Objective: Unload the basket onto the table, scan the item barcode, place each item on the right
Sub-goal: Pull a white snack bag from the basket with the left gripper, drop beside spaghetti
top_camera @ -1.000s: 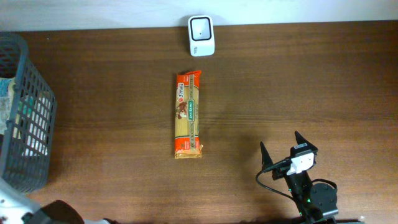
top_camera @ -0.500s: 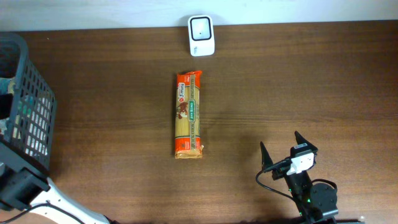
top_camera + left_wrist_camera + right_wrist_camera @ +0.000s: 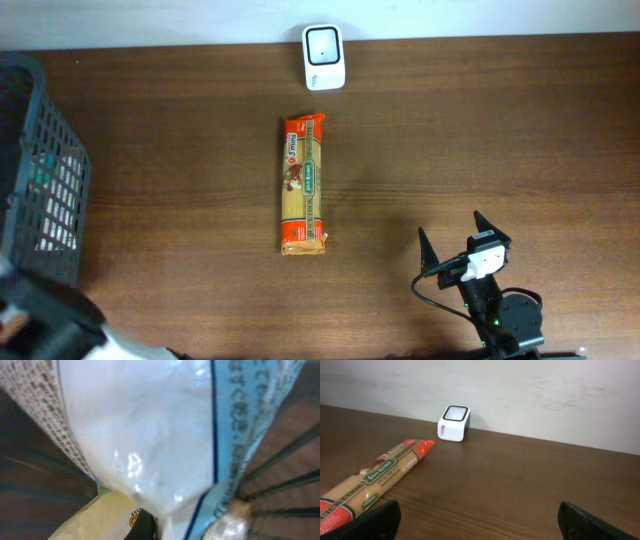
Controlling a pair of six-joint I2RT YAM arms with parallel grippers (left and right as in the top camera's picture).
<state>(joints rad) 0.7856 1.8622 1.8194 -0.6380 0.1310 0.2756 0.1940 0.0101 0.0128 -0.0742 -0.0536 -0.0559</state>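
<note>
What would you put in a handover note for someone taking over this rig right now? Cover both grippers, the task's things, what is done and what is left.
Left gripper: shut, at the basket. A clear packet with blue print fills its camera; grip unconfirmed.
Right gripper: open, empty, low over the table, facing the scanner.
Spaghetti packet: flat on the table, lengthwise in front of the scanner, not touching it.
Done: no item is at the scanner yet.
Left: probably lift an item and turn its barcode to the scanner.
</note>
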